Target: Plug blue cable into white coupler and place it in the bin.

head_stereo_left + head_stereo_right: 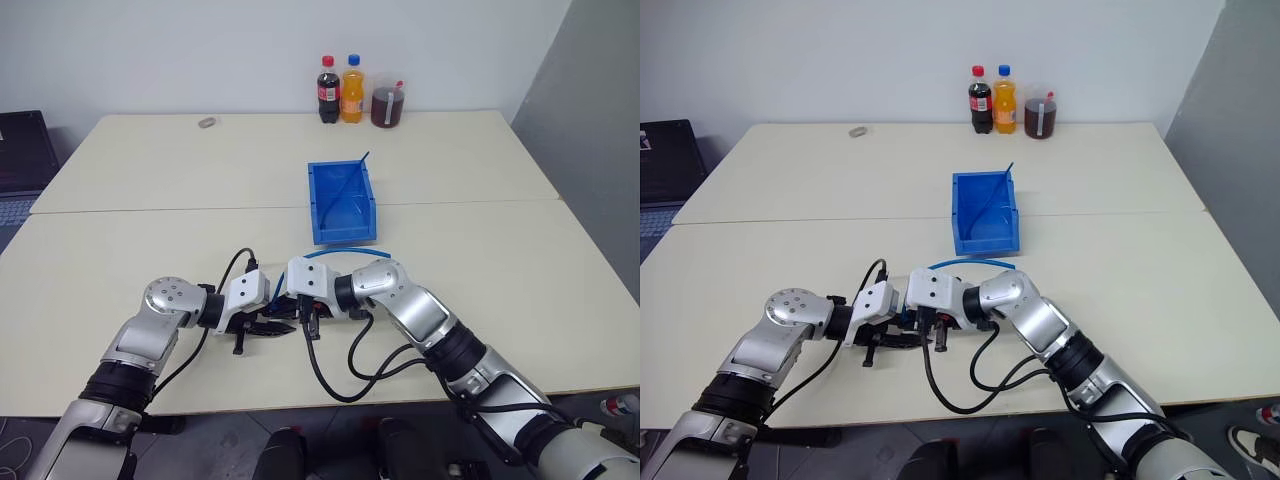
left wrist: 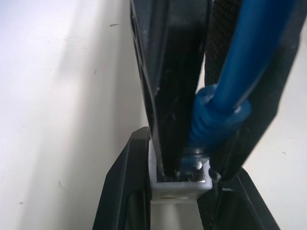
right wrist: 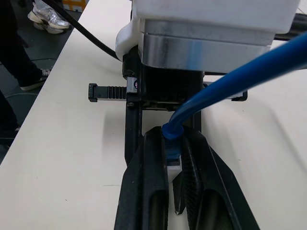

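Observation:
My two grippers meet near the table's front edge. The left gripper [image 1: 266, 328] is shut on the white coupler [image 2: 178, 188], a tiny block held between its black fingers. The right gripper [image 1: 303, 318] is shut on the plug end of the blue cable [image 3: 240, 72]. In the left wrist view the cable's ribbed blue boot [image 2: 216, 120] sits at the coupler's opening, with its tip inside. The rest of the cable arcs over my right wrist [image 1: 345, 256]. The bin [image 1: 342, 232], a bright-blue tray with a thin rod across it, stands just beyond the grippers at mid-table.
Three drinks stand at the table's back edge: a cola bottle [image 1: 328, 90], an orange bottle [image 1: 352, 88] and a dark-red jar [image 1: 388, 105]. A small grey object [image 1: 207, 122] lies back left. Black arm cables [image 1: 340, 385] loop over the front edge.

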`<state>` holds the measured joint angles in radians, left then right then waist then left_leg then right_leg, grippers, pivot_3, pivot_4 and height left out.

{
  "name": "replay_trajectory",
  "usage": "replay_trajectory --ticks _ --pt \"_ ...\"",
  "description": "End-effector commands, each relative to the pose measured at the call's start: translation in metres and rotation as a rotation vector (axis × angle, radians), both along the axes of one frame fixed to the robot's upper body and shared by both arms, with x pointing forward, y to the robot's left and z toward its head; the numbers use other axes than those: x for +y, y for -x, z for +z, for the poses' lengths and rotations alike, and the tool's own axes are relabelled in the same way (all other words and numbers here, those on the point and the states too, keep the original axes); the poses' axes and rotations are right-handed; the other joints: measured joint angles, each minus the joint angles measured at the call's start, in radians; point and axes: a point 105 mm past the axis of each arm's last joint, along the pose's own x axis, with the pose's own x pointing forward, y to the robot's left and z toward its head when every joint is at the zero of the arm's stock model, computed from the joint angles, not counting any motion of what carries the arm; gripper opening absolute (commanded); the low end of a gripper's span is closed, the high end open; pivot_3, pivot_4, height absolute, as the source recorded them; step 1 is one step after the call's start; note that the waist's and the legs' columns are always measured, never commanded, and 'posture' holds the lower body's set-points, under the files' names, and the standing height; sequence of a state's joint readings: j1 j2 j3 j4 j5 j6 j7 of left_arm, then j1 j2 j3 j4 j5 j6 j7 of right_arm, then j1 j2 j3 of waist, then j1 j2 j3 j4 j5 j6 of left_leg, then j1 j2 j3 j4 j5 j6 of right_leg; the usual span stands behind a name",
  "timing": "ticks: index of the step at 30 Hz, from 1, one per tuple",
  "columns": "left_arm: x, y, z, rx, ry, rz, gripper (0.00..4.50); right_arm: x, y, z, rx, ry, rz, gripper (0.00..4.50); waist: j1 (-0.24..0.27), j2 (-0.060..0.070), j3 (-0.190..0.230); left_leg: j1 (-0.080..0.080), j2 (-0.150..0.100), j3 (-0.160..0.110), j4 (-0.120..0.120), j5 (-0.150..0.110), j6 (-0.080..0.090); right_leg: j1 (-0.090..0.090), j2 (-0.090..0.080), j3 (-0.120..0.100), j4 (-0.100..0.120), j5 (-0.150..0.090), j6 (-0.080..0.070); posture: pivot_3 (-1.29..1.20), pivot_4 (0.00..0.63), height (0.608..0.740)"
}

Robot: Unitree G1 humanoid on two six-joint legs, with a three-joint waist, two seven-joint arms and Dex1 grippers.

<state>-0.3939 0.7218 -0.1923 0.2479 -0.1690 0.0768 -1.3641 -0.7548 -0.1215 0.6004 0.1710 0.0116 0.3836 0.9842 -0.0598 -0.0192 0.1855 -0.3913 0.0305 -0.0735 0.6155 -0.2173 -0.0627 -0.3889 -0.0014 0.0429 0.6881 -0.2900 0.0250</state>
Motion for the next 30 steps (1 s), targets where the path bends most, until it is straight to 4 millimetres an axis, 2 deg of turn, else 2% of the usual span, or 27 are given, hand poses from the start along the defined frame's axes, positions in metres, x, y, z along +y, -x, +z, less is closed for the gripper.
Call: replay_trajectory --ticks 1,10,16,23,27,29,30 --pt "0.007 0.007 -0.016 0.058 -0.056 0.006 0.82 -0.005 0.008 -0.044 0.096 0.19 0.01 0.11 0.0 0.0 -0.003 0.0 0.0 0.0 0.0 0.0 0.0 0.0 0.0 0.0 0.0 0.0 0.0 0.0 0.15 0.74" --pt "0.01 0.008 -0.017 0.057 -0.059 0.018 0.82 -0.03 0.002 -0.073 0.131 0.319 -0.029 0.11 -0.003 0.0 -0.017 0.007 0.0 0.001 -0.003 0.0 0.0 0.004 0.0 0.001 0.002 -0.004 0.002 0.0 0.15 0.74" --pt "0.01 0.008 -0.017 0.055 -0.058 0.024 0.82 -0.031 0.007 -0.085 0.16 0.333 -0.033 0.11 -0.003 0.001 -0.025 0.009 0.0 0.001 -0.003 0.0 0.0 0.005 0.0 0.001 0.001 -0.005 0.001 0.0 0.15 0.74" --pt "0.012 0.009 -0.019 0.032 -0.071 0.026 0.82 -0.021 0.001 -0.063 0.14 0.204 -0.071 0.11 -0.003 0.002 -0.029 0.01 0.001 0.001 -0.005 0.0 0.0 0.006 0.001 0.001 0.001 -0.006 0.0 0.0 0.15 0.74" --pt "0.016 0.006 -0.021 0.022 -0.064 0.071 0.82 -0.018 -0.009 -0.032 0.08 0.041 -0.123 0.11 -0.003 0.003 -0.029 0.01 0.001 0.001 -0.005 0.0 0.0 0.006 0.001 0.001 0.001 -0.006 0.0 0.0 0.15 0.74" --pt "0.017 0.005 -0.019 0.031 -0.045 0.094 1.54 -0.021 -0.008 -0.023 0.064 -0.006 -0.132 0.11 -0.001 0.003 -0.029 0.01 0.001 0.0 -0.005 0.0 0.0 0.006 0.001 0.0 0.001 -0.006 0.0 0.0 0.15 0.74" --pt "0.017 0.005 -0.018 0.034 -0.037 0.1 1.62 -0.023 -0.006 -0.02 0.06 -0.018 -0.133 0.11 0.0 0.003 -0.028 0.01 0.001 0.0 -0.005 0.0 0.0 0.006 0.001 0.0 0.001 -0.006 0.0 0.0 0.15 0.74"
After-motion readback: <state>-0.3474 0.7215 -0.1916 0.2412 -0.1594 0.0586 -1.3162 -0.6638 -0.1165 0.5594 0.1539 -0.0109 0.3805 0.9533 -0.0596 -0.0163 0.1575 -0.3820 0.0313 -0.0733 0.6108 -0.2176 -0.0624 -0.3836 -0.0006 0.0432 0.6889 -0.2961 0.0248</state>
